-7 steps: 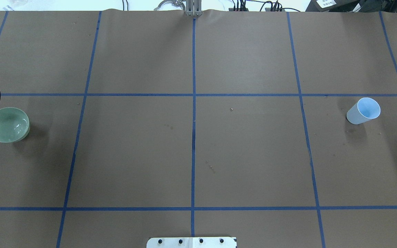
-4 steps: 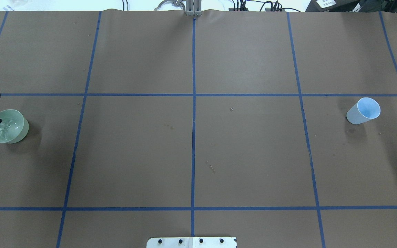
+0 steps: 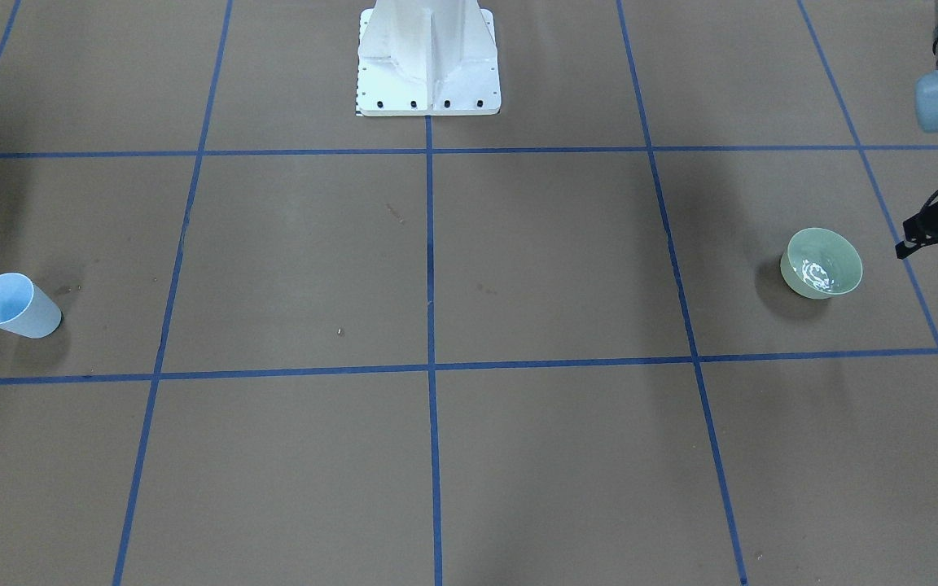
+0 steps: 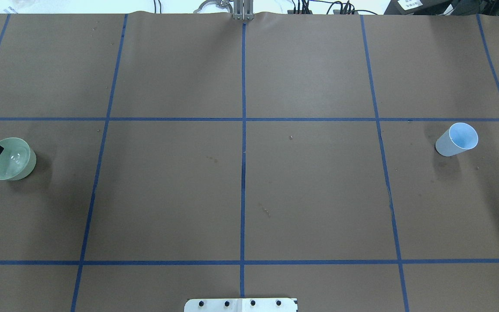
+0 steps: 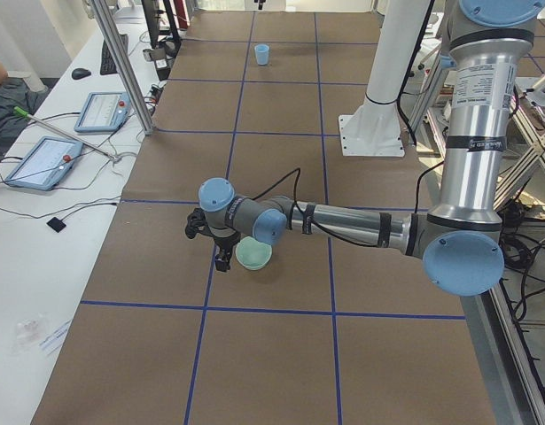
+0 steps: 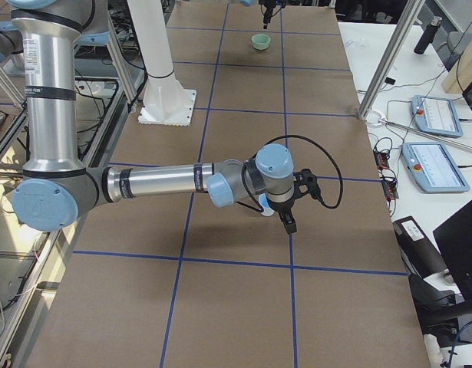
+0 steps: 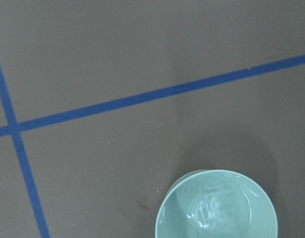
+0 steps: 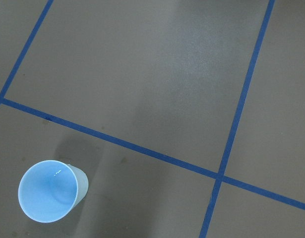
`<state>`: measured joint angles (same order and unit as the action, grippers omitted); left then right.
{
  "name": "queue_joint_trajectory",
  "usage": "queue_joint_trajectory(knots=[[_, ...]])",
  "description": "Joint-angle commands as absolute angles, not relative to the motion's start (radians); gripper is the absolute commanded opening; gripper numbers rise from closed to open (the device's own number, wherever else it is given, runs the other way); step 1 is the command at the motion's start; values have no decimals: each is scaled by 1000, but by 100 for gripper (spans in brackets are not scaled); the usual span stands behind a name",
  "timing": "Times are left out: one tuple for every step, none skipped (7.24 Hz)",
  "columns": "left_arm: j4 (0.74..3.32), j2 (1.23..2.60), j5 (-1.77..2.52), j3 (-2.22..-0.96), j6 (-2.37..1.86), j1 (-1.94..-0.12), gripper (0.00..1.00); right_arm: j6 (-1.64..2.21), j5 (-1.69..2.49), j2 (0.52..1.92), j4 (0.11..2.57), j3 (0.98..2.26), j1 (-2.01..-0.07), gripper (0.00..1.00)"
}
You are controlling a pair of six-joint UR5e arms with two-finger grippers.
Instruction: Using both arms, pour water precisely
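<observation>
we see our left gripper (image 3: 935,254) hanging beside the green bowl (image 3: 843,273) of water (image 3: 813,274), fingers apart and empty; our right gripper is open and empty too.

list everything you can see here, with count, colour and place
table: 1, brown cover with blue tape grid, under everything
bowl: 1, pale green, at the robot's left end
water: a little, clear with white glints, in the bowl
cup: 1, light blue, standing at the robot's right end
pedestal: 1, white, on the robot's side
tablets: 2, grey-blue, side bench
left arm: 1, grey with blue caps; left gripper open beside the bowl
right arm: 1, same colours; right gripper near the cup, open and empty
</observation>
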<state>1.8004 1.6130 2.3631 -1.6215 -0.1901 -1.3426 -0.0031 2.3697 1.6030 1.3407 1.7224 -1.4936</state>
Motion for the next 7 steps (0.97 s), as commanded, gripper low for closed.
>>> queue_joint_trajectory(knots=[[1690,1618,2364,-1699,-183,-1431,99,-26,2368,1603,1400,1721,-1496,100],[1666,1609,2344,-1704,-114,-1442,99,-40,2370,1597,1449,1726,-1520,100],[1642,1609,2350,-1707,-39,-1451,99,-49,2359,1597,1453,1727,-1494,100],[1640,1609,2349,-1688,-32,-1459,99,-49,2359,1595,1465,1726,-1477,100],[1640,1606,2353,-1669,-31,-1459,99,-51,2355,1595,1483,1726,-1462,100],[1640,1606,2358,-1672,-29,-1463,99,-51,2352,1594,1486,1726,-1453,100],[1625,1605,2356,-1658,-3,-1466,99,-51,2344,1595,1485,1726,-1448,100]])
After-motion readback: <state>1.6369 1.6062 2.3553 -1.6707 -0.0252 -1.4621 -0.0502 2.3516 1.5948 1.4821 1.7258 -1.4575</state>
